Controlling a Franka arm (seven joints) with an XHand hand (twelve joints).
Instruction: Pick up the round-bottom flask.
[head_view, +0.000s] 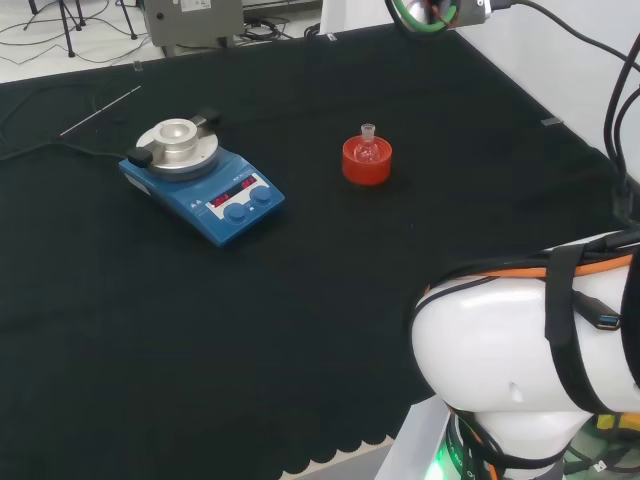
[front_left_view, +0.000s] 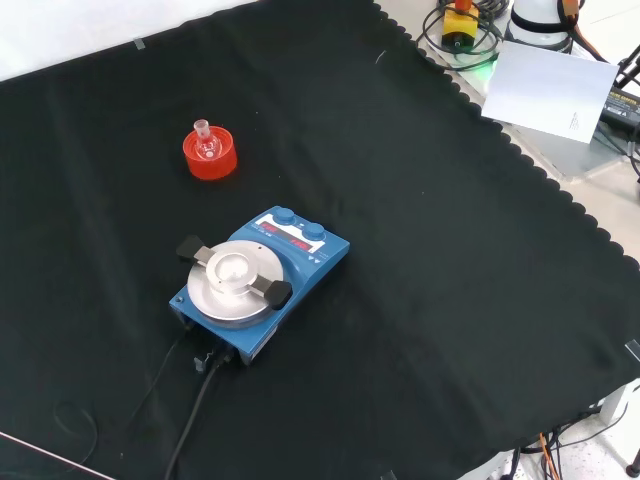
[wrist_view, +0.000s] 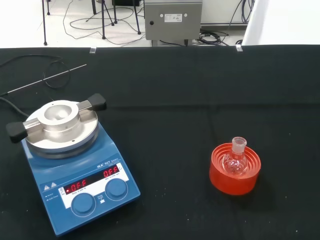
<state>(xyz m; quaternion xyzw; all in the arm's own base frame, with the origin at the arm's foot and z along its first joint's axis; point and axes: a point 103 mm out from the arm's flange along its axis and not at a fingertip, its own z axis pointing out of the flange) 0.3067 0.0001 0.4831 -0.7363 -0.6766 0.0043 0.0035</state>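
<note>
A small clear round-bottom flask (head_view: 368, 146) sits upright, neck up, in a red ribbed ring stand (head_view: 366, 164) near the middle of the black cloth. In the front view the flask (front_left_view: 207, 146) and its stand (front_left_view: 210, 156) lie toward the upper left. From the wrist, the flask (wrist_view: 235, 161) rests in the red stand (wrist_view: 235, 171), well clear of the camera. Nothing touches the flask.
A blue hotplate stirrer (head_view: 201, 180) with a round metal block on top stands left of the flask in the head view, also blue stirrer (front_left_view: 259, 282), blue stirrer (wrist_view: 70, 164). Its cable (front_left_view: 190, 420) trails off. A thin rod (head_view: 100, 110) lies at the far left.
</note>
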